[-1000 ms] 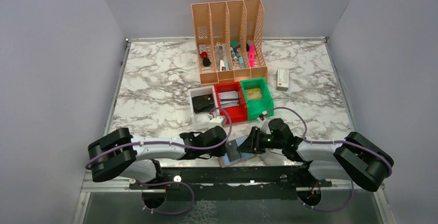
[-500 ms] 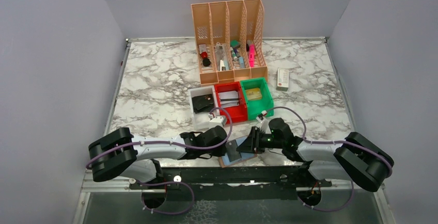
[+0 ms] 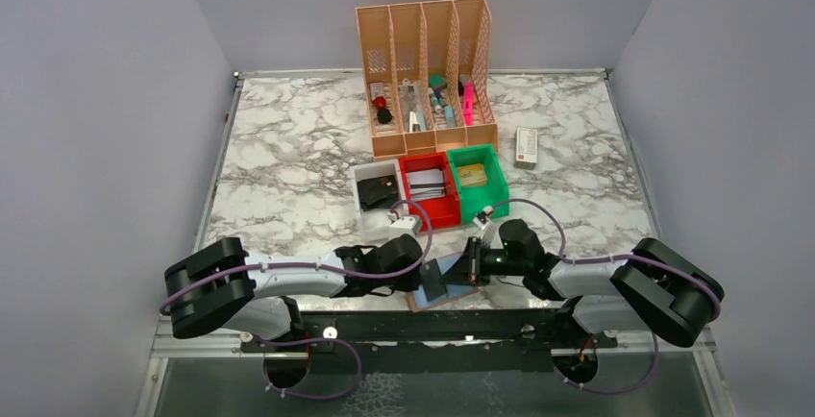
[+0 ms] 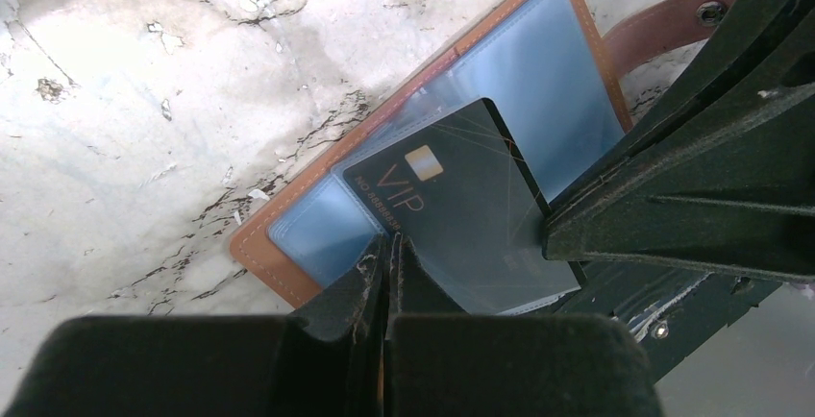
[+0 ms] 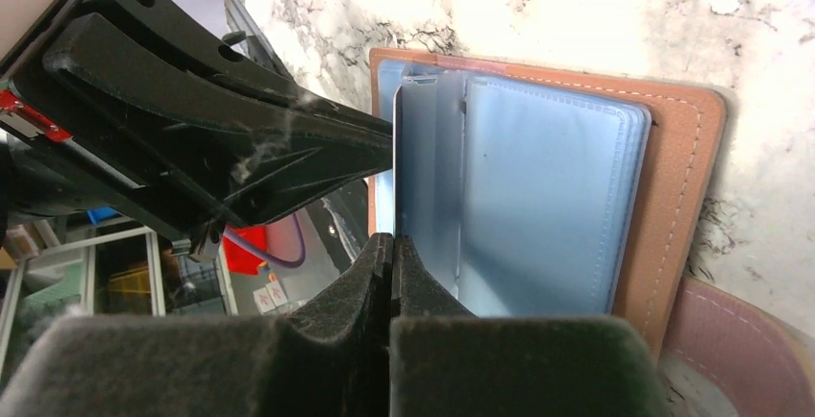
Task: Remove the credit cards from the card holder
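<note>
Near the table's front edge, between my two claws, lies one flat tan-brown card holder, opened on the white marble-patterned table. Its stitched border frames bluish clear pockets. One black credit card with a gold chip and the letters VIP shows, sitting in a raised clear plastic leaf. My left claw is pinched tight on that leaf's near edge. My right claw is pinched tight on its side edge, where the card ends; whether it bites card or only plastic I cannot tell. Counted: one holder, one visible card, one brown snap strap, two claws. Farther back stand one peach four-slot file rack, three small bins, white, red and green, and one small white box. Any cards behind the bluish pockets cannot be made out. My left claw hides the card's near corner, my right cuts off the strap, and from above both cover only the ends of the holder
</note>
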Action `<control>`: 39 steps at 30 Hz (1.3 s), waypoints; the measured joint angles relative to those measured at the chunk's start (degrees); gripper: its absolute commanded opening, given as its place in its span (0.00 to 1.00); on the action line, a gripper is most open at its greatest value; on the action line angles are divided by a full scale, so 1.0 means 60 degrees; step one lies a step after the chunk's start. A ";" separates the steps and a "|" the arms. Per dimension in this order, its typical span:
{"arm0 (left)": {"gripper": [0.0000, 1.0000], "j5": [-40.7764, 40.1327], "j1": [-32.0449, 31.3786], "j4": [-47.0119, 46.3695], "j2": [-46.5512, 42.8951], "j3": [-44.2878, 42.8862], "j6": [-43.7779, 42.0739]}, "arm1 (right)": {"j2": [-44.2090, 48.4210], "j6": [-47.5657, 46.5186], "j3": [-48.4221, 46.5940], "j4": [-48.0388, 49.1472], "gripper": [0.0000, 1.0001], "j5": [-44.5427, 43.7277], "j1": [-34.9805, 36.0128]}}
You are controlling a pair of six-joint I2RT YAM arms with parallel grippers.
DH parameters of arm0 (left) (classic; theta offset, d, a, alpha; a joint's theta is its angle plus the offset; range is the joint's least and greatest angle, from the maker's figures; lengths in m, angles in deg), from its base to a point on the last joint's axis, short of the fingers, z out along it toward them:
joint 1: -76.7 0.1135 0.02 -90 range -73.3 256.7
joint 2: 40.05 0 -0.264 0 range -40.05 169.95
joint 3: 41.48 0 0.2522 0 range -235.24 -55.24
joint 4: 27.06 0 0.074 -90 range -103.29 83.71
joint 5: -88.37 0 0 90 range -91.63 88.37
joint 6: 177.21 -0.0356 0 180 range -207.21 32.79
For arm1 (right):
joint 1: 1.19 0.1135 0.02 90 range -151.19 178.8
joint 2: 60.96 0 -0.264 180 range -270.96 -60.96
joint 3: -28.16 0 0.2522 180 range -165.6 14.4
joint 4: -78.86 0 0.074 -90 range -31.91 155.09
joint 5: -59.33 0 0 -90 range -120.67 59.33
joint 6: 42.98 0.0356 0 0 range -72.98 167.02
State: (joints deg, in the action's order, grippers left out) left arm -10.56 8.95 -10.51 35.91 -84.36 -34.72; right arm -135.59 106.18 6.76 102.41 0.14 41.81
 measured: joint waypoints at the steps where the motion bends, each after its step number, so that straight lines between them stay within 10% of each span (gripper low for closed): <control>1: 0.00 0.0000 0.0000 0.0000 0.0000 0.0000 0.0000 | 0.0000 0.0018 0.0004 0.0015 0.05 0.0000 0.0000; 16: 0.00 0.0000 0.0000 -0.0098 -0.0066 0.0095 0.0011 | 0.0346 0.0270 0.0208 0.0025 0.01 0.0000 -0.0182; 39: 0.00 0.0000 0.0000 -0.0244 -0.0066 0.0175 0.0058 | 0.2954 -0.1246 -0.0437 -0.4320 0.04 -0.1985 -0.0375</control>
State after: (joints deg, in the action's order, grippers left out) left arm -10.56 8.95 -11.97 35.52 -83.31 -34.37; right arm -117.87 98.70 4.14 76.49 -11.77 39.56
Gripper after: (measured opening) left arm 0.009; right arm 0.038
